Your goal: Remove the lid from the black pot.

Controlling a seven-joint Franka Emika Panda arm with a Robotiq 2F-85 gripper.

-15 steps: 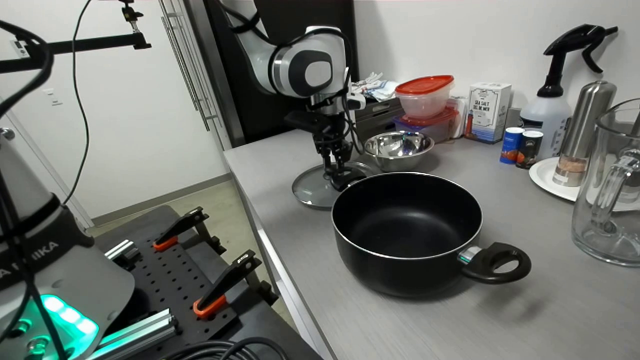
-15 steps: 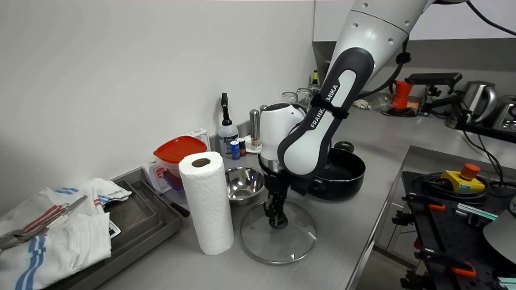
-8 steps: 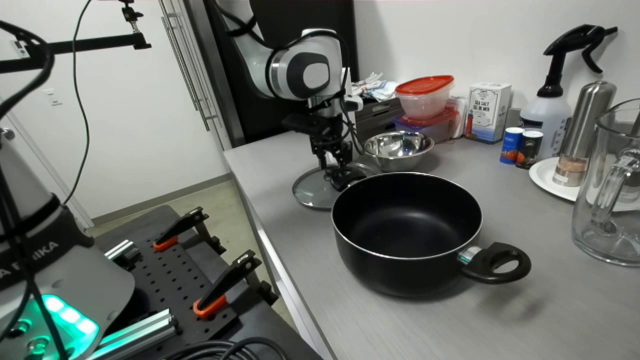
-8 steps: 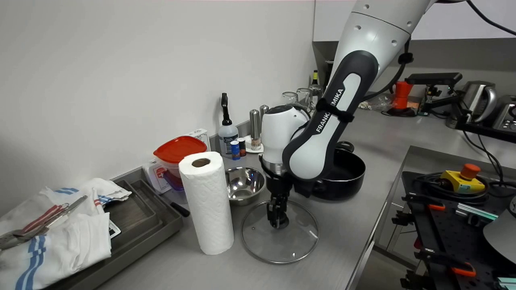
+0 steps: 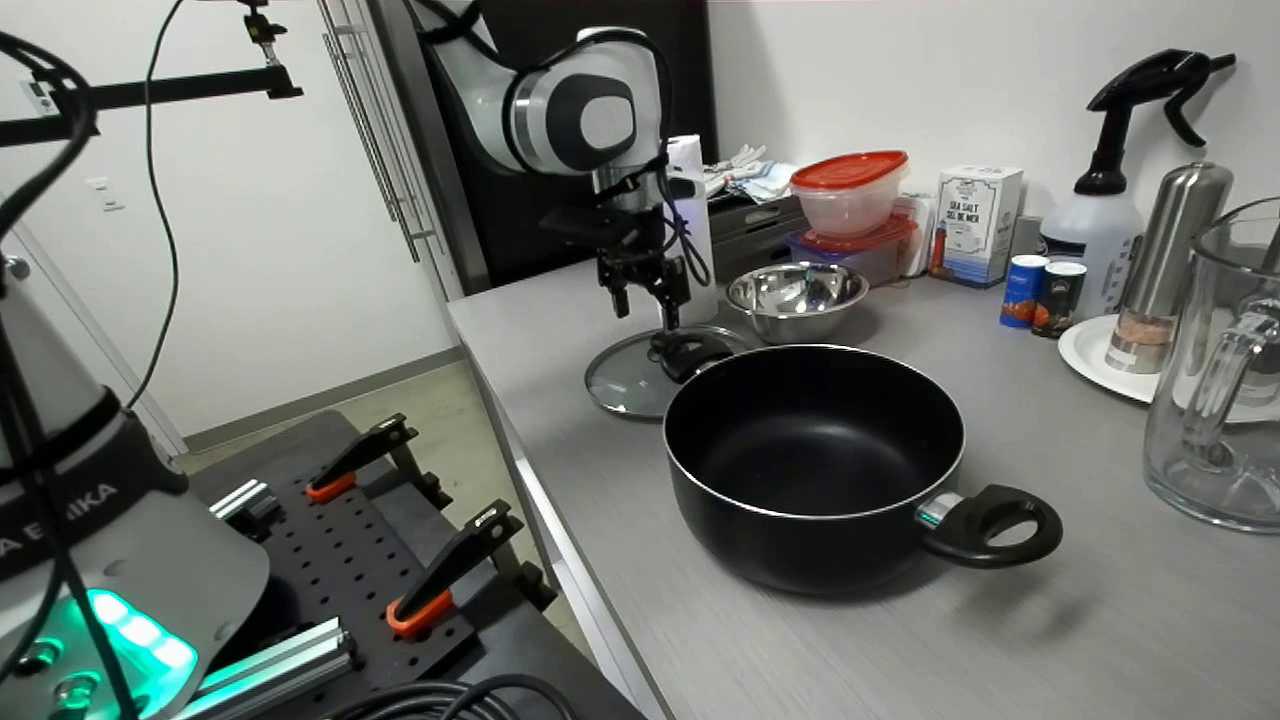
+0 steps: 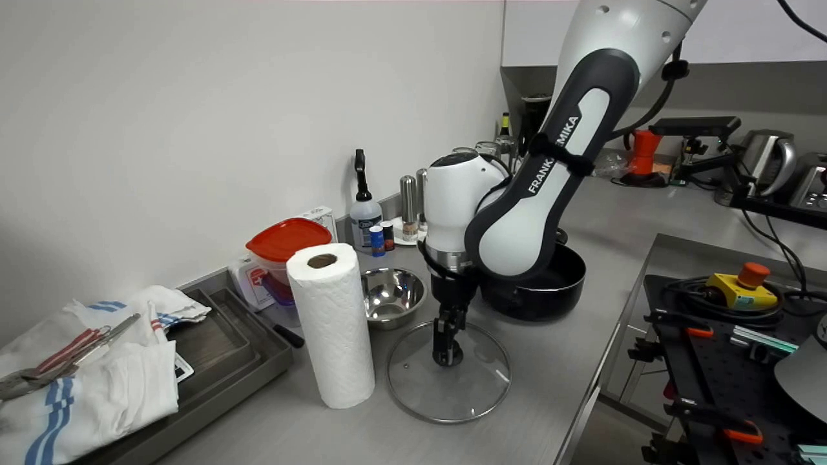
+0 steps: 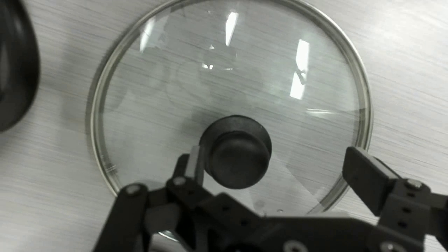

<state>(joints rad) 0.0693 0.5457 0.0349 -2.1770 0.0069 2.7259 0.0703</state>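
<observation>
Plainly, the wrist view shows the gripper (image 7: pixel 278 159) best: its jaws stand wide apart, released, one finger (image 7: pixel 193 164) just beside the black knob (image 7: pixel 239 159) of the lid (image 7: pixel 231 98) near mid-frame, the other at lower right across the lid's edge; whether the nearer finger touches the knob is unclear. In an exterior view the black pot (image 5: pixel 810 550) sits right of centre, its dark inside on show, with a glass pitcher (image 5: pixel 1218 395) at the right edge. In an exterior view the arm (image 6: pixel 510 239) hides part of the pot, yet a paper towel roll (image 6: pixel 333 329) stands whole, left of centre. The lid lies flat on the counter (image 7: pixel 406 80), just beside the pot: round, clear glass, slim metallic rim (image 7: pixel 365 119), bright streaks of reflected light across its upper half.
</observation>
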